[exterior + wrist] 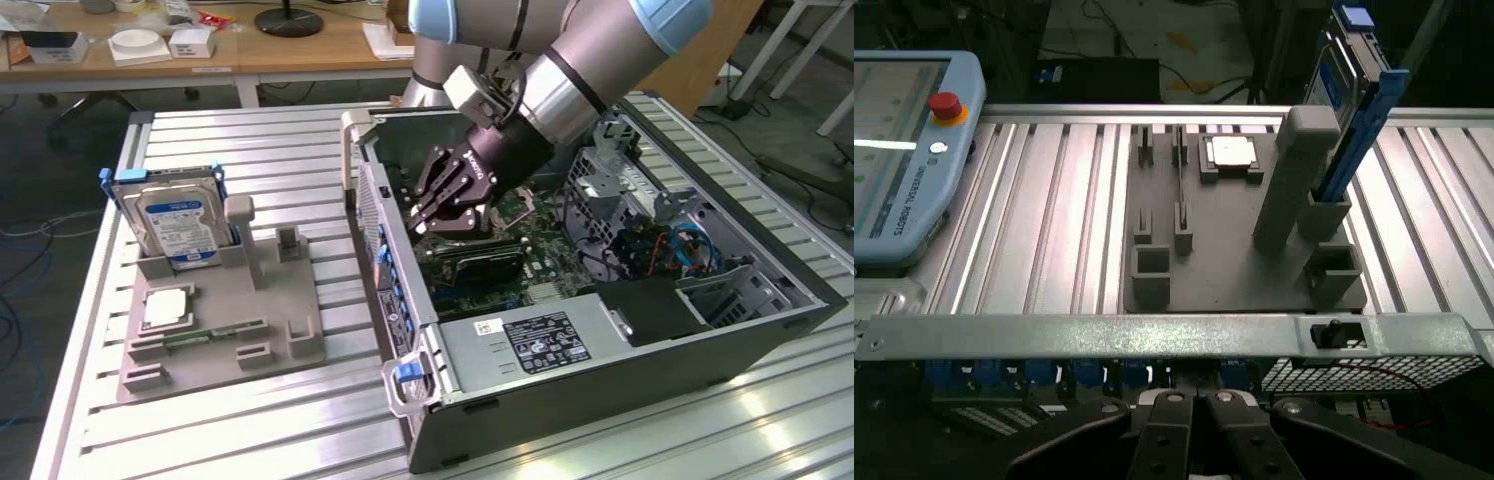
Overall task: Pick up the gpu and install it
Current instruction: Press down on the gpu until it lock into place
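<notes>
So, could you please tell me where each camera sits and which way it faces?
Exterior view: off the arm, raised, looking down at the open computer case and grey holder tray; the arm and pincer reach into the case.
Wrist view: on the wrist, looking over the case wall toward the tray; shut pincer fingers show.
Shared: tray, hard drive, case wall.

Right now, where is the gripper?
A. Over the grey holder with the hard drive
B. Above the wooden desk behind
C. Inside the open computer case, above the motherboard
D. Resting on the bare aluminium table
C: the gripper reaches down into the open computer case, just above the motherboard.
</notes>
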`<state>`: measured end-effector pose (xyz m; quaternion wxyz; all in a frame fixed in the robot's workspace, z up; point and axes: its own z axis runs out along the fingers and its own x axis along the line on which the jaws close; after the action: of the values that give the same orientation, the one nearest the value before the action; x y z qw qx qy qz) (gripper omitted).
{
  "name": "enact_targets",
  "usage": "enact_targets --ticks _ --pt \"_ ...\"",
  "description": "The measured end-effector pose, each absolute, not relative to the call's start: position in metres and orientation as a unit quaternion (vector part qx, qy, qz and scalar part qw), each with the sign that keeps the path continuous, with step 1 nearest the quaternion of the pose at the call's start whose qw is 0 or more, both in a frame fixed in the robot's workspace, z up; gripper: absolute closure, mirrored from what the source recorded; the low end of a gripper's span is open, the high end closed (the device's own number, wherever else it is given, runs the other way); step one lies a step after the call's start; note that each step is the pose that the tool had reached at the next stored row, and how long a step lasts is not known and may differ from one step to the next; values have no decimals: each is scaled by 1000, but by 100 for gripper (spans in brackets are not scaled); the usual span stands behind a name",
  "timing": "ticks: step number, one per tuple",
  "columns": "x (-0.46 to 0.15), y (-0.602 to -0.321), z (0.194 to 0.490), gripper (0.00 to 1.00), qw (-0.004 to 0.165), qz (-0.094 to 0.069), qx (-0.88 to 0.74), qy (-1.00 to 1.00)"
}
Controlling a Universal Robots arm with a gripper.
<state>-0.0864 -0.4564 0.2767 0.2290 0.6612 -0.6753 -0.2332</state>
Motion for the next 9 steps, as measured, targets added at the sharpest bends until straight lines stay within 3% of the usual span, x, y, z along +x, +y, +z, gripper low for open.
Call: enact_targets --ticks 9 --pt "-86 -456 276 90 229 -233 661 -675"
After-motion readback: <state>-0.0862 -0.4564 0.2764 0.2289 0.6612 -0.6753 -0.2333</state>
